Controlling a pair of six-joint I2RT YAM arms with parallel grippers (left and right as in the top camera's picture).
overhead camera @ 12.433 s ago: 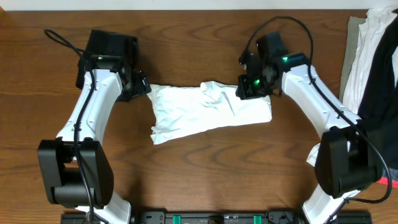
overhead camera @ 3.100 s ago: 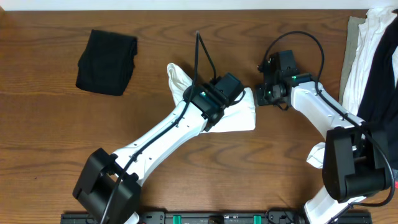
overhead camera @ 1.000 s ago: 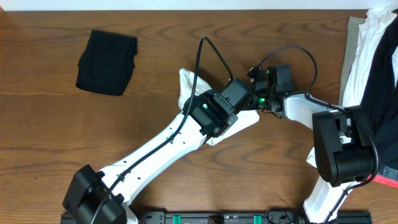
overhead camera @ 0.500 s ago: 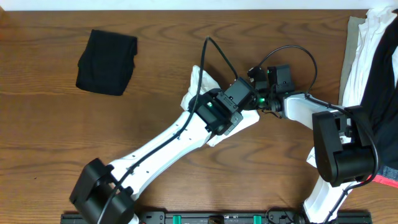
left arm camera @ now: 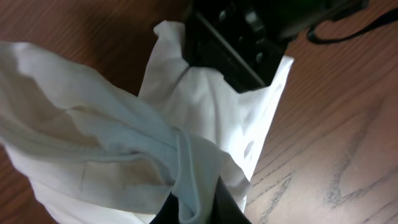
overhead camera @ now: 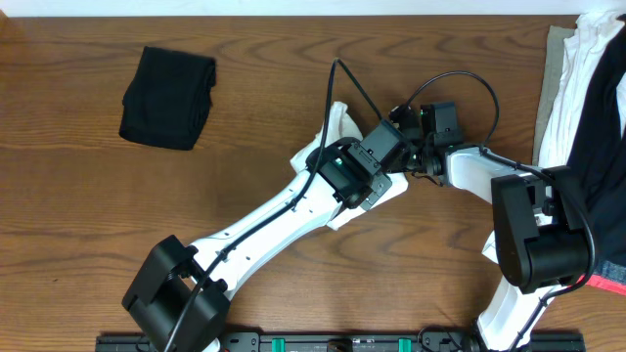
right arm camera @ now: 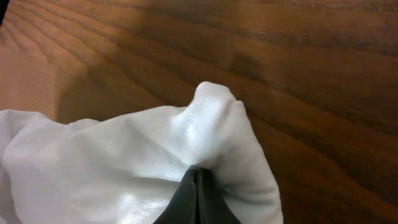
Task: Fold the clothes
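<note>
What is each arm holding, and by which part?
The white T-shirt, by both: left fingers pinch a gathered fold; right fingers pinch a bunched edge.

**Robot lab bench, not a home**

A manipulation test rig is indicated. A left arm point(overhead camera: 264, 220) and a right arm point(overhead camera: 484, 174), white with black joints, are mounted on a black rail point(overhead camera: 323, 343) at the near edge of a wood-grain table point(overhead camera: 78, 225). Exposed cables point(overhead camera: 455, 74) are looped off both wrists. A white T-shirt point(left arm camera: 211, 106) is pinched by the left gripper point(left arm camera: 196, 206) and the right gripper point(right arm camera: 198, 186). A folded black garment point(overhead camera: 168, 83) is laid well left of the left gripper. A heap of white and black clothes point(overhead camera: 587, 88) is piled well right of the right gripper.
</note>
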